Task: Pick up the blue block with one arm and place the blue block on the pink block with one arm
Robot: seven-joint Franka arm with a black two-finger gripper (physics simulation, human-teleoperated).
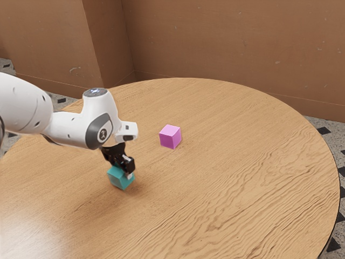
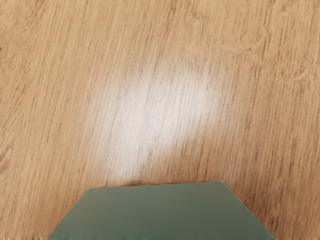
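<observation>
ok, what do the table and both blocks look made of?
Table: wood or wood veneer, visible grain, semi-gloss with a glare patch. Blue block and pink block: flat uniform colour, no grain, likely matte plastic or painted; can't tell which.

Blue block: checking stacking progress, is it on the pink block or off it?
Off. The blue block is down at the end effector, well apart from the bare-topped pink block.
</observation>
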